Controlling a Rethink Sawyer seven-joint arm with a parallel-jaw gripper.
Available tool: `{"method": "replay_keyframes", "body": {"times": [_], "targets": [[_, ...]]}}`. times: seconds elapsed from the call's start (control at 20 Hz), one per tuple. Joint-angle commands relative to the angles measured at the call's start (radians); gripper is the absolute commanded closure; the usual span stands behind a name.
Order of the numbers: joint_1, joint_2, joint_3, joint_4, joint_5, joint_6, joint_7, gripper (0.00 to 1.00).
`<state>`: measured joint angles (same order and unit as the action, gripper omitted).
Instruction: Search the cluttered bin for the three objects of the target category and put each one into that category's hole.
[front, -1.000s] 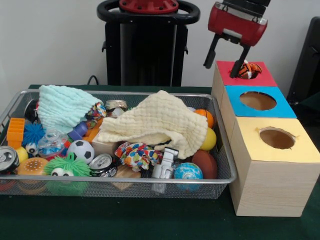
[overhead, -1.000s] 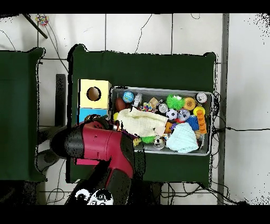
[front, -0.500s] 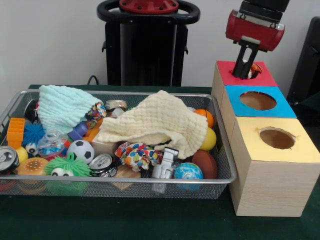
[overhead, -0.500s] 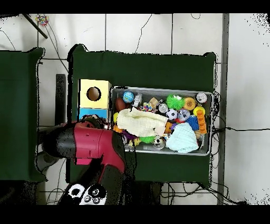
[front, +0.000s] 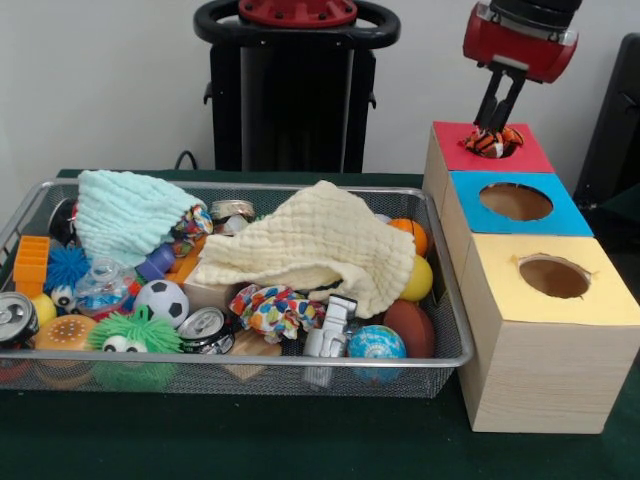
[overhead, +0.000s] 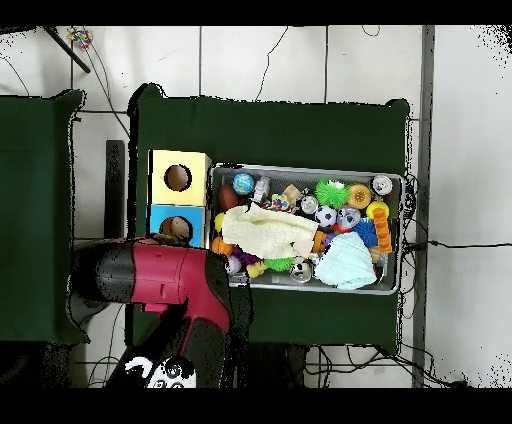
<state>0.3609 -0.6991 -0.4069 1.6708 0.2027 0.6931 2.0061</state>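
At the bottom of the front view, the wire mesh bin (front: 440, 350) sits packed with clutter: a green fuzzy toy (front: 135, 335) with googly eyes at lower left, a soccer ball (front: 161, 300), two drink cans, a globe ball (front: 376, 345) and a small white toy robot (front: 330, 328) along the near rim. A cream cloth (front: 320, 245) drapes over the middle of the heap, and a pale blue cloth (front: 125, 212) covers the upper-left corner.

To the right of the bin stands the wooden sorting box, its tops running away from the camera: the yellow top (front: 600, 295) nearest, the blue top (front: 470, 205) behind it, the red top (front: 535, 155) farthest. Each has a round hole.

In the upper right of the frame, an orange-and-black striped toy (front: 497, 141), apparently a small tiger, lies in the mouth of the red hole, not fully through. It looks lumpy and soft, its long axis roughly left to right across the opening and about level; which end is the head cannot be told.

Directly above it hangs the red gripper (front: 497, 122), its dark fingers drawn narrow and close together, tips at or just over the toy; whether they grip it cannot be told.

The step in hand appears to be getting the toy down into the red hole. The next move likely calls for making sure the toy clears the rim and falls in, then going back over the bin for another of its kind.
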Motion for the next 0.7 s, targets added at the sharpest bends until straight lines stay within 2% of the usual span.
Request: {"method": "replay_keyframes", "body": {"times": [0.05, 0.2, 0.4, 0.7], "targets": [[0.016, -0.028, 0.106, 0.146, 0.071, 0.097, 0.216, 1.00], [0.011, -0.027, 0.121, 0.174, 0.083, 0.079, 0.196, 1.00], [-0.029, -0.004, 0.193, 0.219, 0.138, -0.007, 0.162, 1.00], [-0.023, 0.059, 0.183, 0.205, 0.101, -0.086, 0.165, 1.00]]}}
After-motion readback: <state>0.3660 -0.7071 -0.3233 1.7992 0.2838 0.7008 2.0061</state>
